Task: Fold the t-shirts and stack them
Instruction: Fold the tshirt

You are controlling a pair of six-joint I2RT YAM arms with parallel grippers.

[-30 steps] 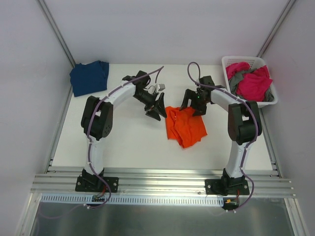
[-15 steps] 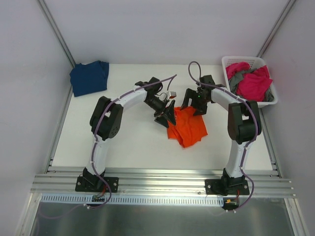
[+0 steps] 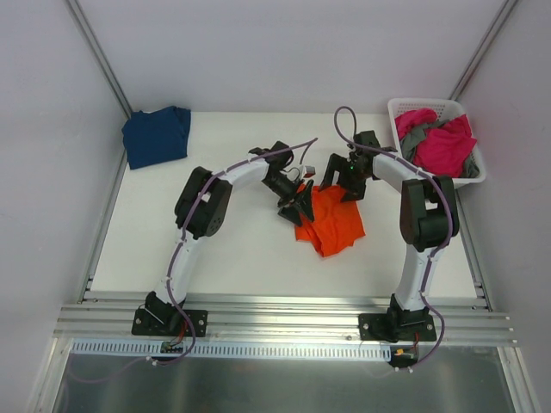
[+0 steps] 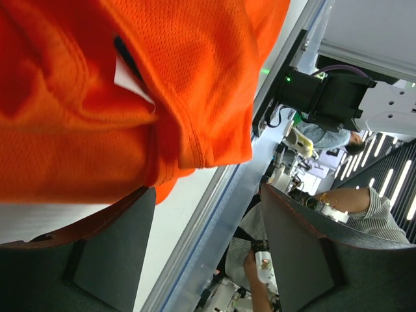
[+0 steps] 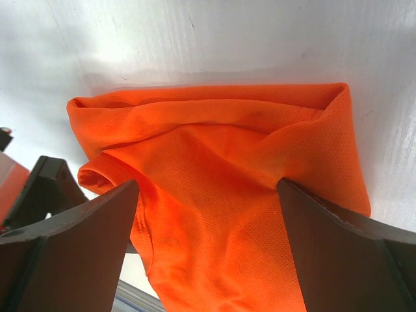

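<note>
Orange t-shirt [image 3: 330, 222] lies crumpled mid-table [image 3: 232, 249]. Left gripper [image 3: 300, 202] sits at the shirt's left edge, jaws spread, cloth hem against one finger [image 4: 110, 260]. Right gripper [image 3: 344, 182] is at the shirt's far edge, jaws spread wide over the cloth. Navy t-shirt [image 3: 157, 134] lies well to the far left of it. Pink and grey t-shirts [image 3: 443, 146] fill the basket [image 3: 405, 107] to its far right.

A robotics laboratory: the left arm [image 3: 194, 202] and right arm [image 3: 426, 215] stood bolted to an aluminium rail [image 3: 284, 314] at the edge of a white table [image 3: 241, 249], boxed in by plain white panels [image 3: 284, 52]. Beyond the enclosure, a worker in a striped shirt [image 4: 364, 208] sat among equipment under strip lights [image 4: 375, 151].
</note>
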